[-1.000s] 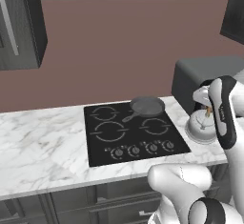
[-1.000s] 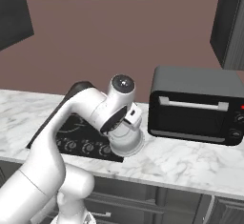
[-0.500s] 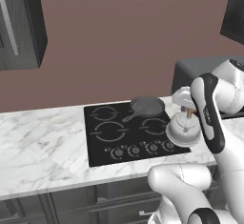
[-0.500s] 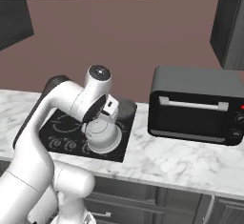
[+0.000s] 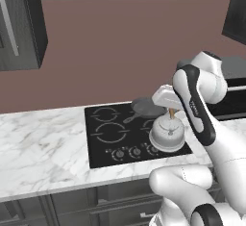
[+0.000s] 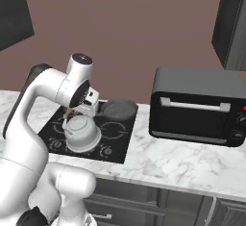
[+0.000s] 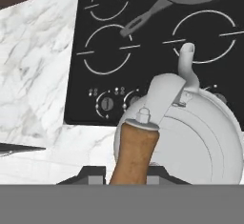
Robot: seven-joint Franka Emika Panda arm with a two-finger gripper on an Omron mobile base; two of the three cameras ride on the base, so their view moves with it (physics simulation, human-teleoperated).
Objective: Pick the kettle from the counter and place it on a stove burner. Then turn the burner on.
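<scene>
So the gripper (image 5: 171,110) is clamped on the tan stem (image 7: 132,154) that sticks up from the kettle (image 5: 167,133), and the kettle is carried from that stem. The fingertips themselves show on both sides of the stem in the hand view, and the stem is caught between them.

The kettle is seen over the front right part of the black cooktop (image 5: 106,148), roughly above the knobs (image 7: 105,105) along the front edge. In the right base view the kettle (image 6: 82,132) appears to sit over the front row of the glass, but whether it is touching the glass or hanging just above it can't be told. In the hand view its silver dome and curved spout (image 7: 188,66) are looked down on, with the spout pointed toward the ring mark at the far right.

The dark frying pan (image 5: 147,107) is parked on the back right of the cooktop, handle pointed toward the middle. The biggest ring mark, the stove burner (image 5: 111,132), is at the front left, well apart from the kettle. The marble counter (image 5: 43,148) is spread out on both sides of the cooktop, and a black toaster oven (image 6: 198,106) is set on it to the right
</scene>
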